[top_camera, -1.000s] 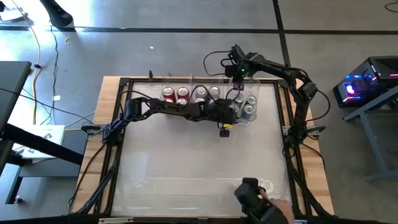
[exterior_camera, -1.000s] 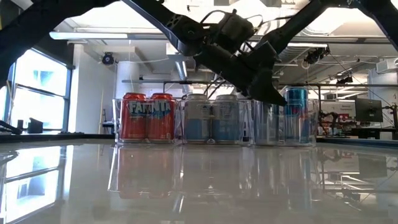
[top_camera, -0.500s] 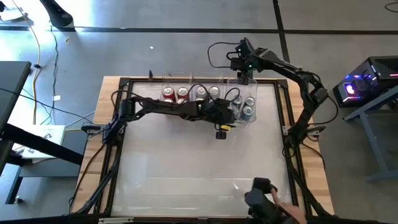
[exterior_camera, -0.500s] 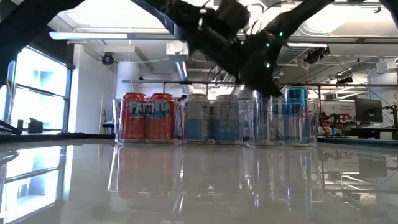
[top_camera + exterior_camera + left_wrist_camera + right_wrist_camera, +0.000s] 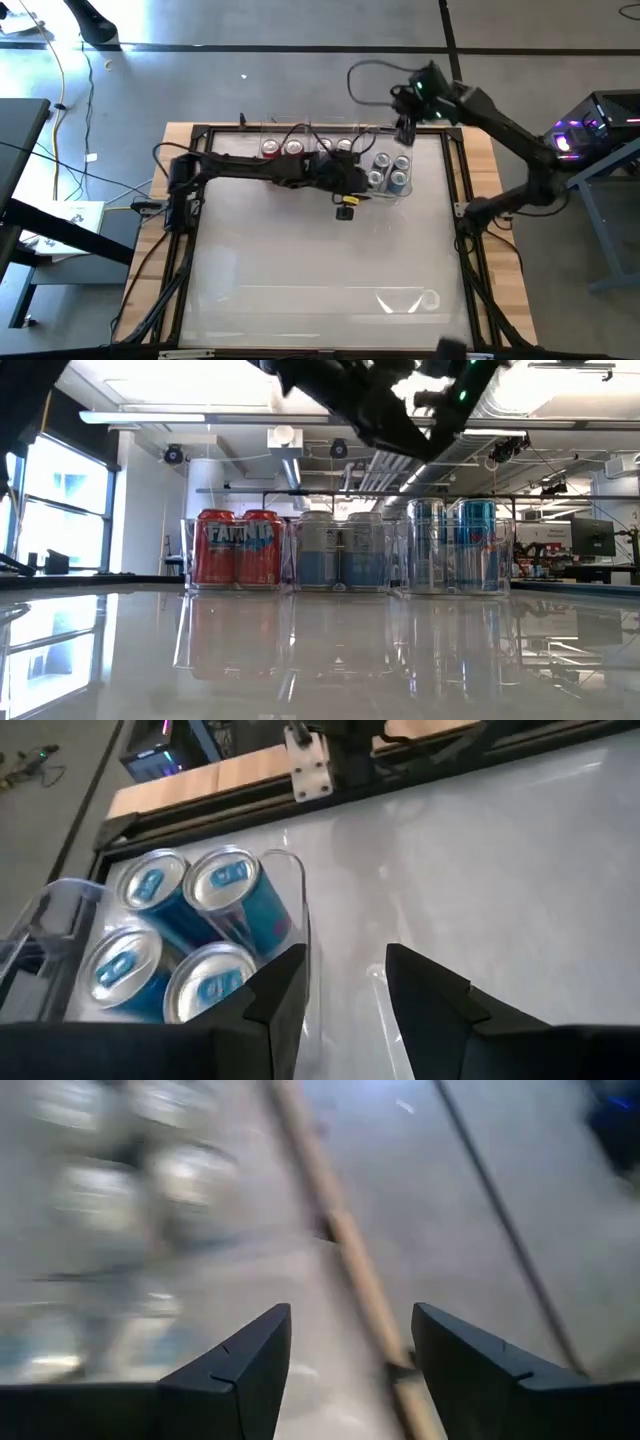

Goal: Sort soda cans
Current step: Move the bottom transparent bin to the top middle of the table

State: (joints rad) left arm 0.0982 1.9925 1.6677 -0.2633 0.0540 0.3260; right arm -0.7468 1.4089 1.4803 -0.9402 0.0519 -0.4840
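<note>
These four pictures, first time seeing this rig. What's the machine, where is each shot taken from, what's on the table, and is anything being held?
It is a robot with two dark jointed arms at a table, each ending in a two-finger tool.

The top picture looks straight down on the table. The level one sits at table height and looks across it. The other two come from cameras on each arm's wrist, looking out past that arm's own fingers.

At the far edge stand clear bins with sorted cans: red cans, silver cans and blue cans.

The left tool is beside the blue cans' bin, fingers apart, holding nothing. The right tool is up above the far edge of the table, fingers apart, also empty.
</note>
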